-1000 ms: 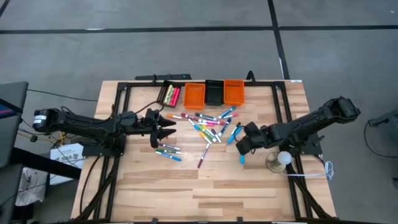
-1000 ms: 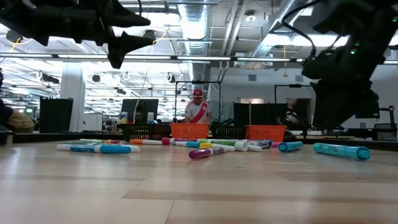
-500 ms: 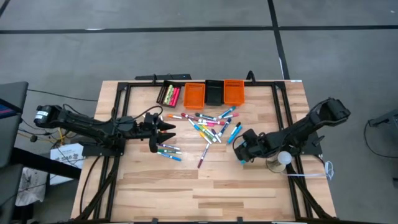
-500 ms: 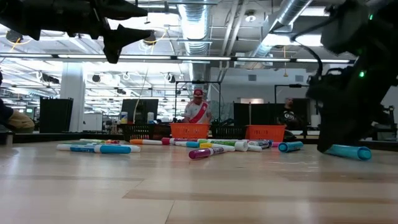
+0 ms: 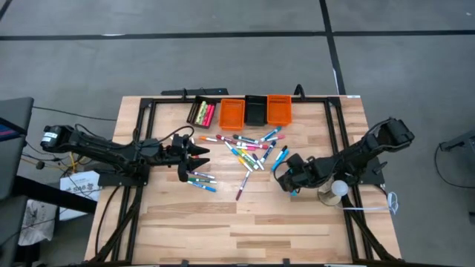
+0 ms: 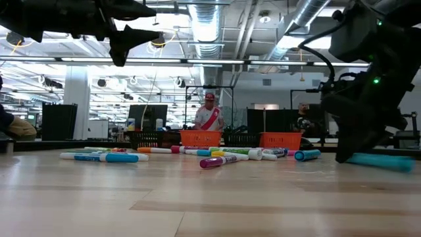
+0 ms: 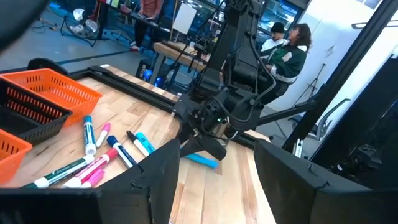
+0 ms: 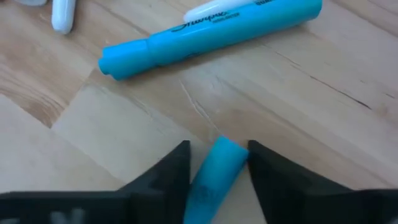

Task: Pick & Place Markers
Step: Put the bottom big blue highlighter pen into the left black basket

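Your right gripper is lowered to the table, fingers pinching a blue marker. Your left gripper hovers, jaws spread.

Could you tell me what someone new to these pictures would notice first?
Probably the bright heap of markers in the middle of the table, just before a row of small bins at its far edge. Next, the right gripper, low at the heap's right side with a blue marker between its fingers, while the left gripper hangs open at the left.
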Robot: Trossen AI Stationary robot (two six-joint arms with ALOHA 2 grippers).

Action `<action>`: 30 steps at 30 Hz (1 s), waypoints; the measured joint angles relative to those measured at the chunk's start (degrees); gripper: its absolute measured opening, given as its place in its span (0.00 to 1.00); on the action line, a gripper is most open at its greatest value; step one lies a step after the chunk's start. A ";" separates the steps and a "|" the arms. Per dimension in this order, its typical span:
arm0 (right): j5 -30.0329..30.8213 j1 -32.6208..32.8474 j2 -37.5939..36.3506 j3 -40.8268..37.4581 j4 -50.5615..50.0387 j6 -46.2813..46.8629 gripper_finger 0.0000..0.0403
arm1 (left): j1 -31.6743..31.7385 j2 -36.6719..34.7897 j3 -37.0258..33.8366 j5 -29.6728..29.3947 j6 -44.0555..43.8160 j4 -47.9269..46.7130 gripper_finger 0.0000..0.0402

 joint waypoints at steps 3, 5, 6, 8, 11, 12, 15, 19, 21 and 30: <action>-0.12 0.10 0.12 0.02 0.40 -1.93 0.22 | 0.02 0.00 0.00 0.00 0.00 0.00 0.51; -0.21 0.15 -0.18 0.02 0.54 -2.73 0.17 | 0.02 0.00 0.00 0.00 0.00 0.00 0.51; -0.40 0.13 -0.54 -0.01 0.69 -3.53 0.15 | 0.02 0.00 0.00 0.00 0.00 0.00 0.51; -1.06 0.13 -1.37 -0.13 1.46 -5.65 0.15 | 0.02 0.00 0.00 0.00 0.00 0.00 0.51; -2.34 0.20 -3.70 0.44 3.51 -9.89 0.15 | 0.02 0.00 0.00 0.00 0.05 0.00 0.51; -2.22 0.20 -4.57 0.99 3.83 -11.42 0.16 | 0.02 0.00 0.00 0.01 0.34 0.00 0.51; -0.84 0.06 -7.05 2.83 4.78 -17.01 0.19 | 0.02 0.00 0.00 0.02 2.01 0.00 0.51; 0.75 -0.79 -9.95 5.04 9.07 -25.95 0.18 | 0.02 0.00 0.00 0.02 3.45 0.18 0.51; 0.76 -1.84 -11.15 5.65 14.08 -31.95 0.17 | 0.15 0.00 0.00 0.03 3.48 0.31 0.51; -10.17 -10.18 -12.47 7.91 40.43 -55.58 0.17 | 2.98 -0.02 0.00 1.61 5.40 3.86 0.51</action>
